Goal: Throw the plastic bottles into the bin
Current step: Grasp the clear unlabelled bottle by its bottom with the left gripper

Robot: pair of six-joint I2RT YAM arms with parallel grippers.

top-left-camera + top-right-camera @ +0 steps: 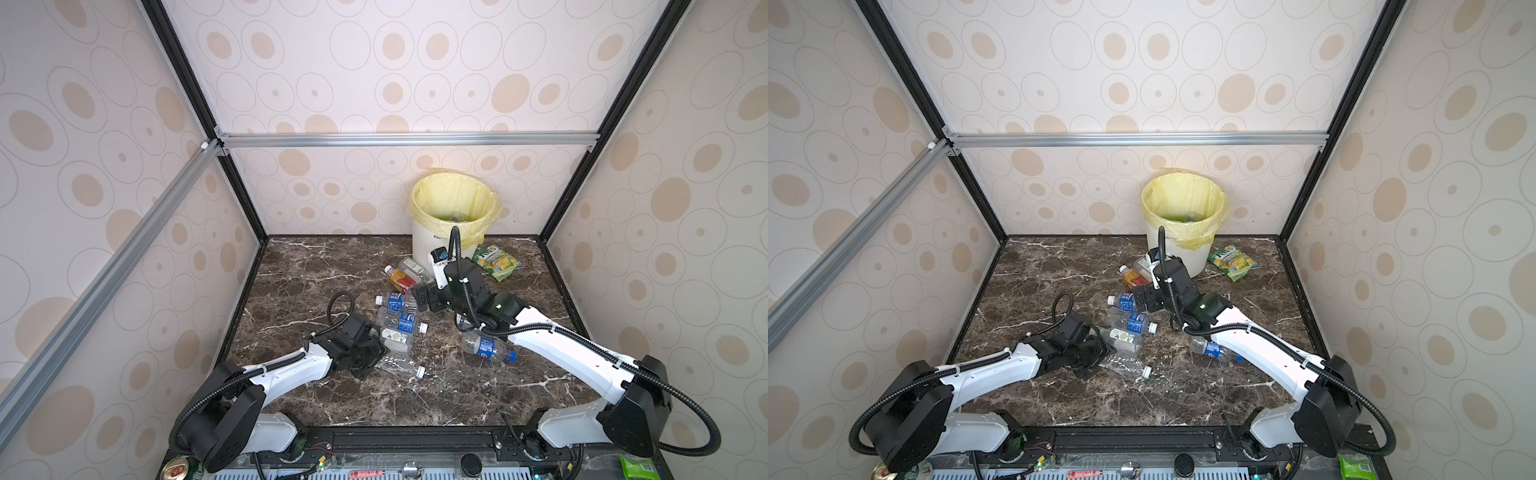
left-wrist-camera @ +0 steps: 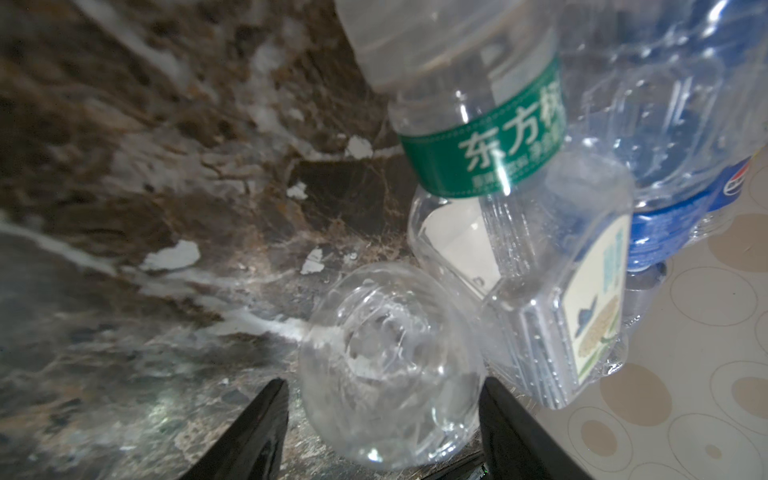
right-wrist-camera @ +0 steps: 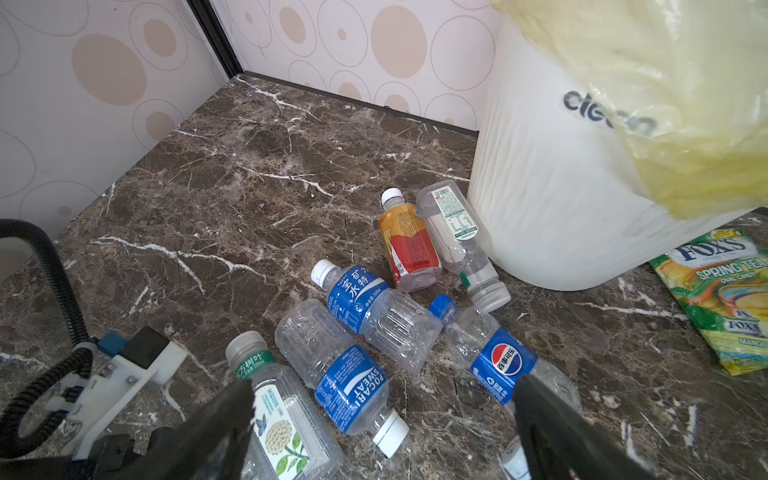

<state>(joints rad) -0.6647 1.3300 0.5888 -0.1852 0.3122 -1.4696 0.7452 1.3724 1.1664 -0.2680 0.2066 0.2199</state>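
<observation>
Blue Pocari Sweat bottle (image 1: 404,322) and Pepsi bottle (image 1: 486,347) lie mid-frame; right gripper (image 3: 384,384) gapes empty, left gripper (image 2: 384,384) loosely straddles clear bottle (image 2: 386,332).

I work in a lab test cell dressed up like a room at home. Aluminium frame bars (image 1: 407,139) hold thin wall panels (image 1: 374,62) papered with beige ovals, boxing in my marble-patterned table (image 1: 332,399) on three sides. A bag-lined bin (image 1: 424,249) stands at the back. My arms' bases sit on a black rail (image 1: 415,438) at the near edge, beside bare wiring (image 1: 320,448).
</observation>
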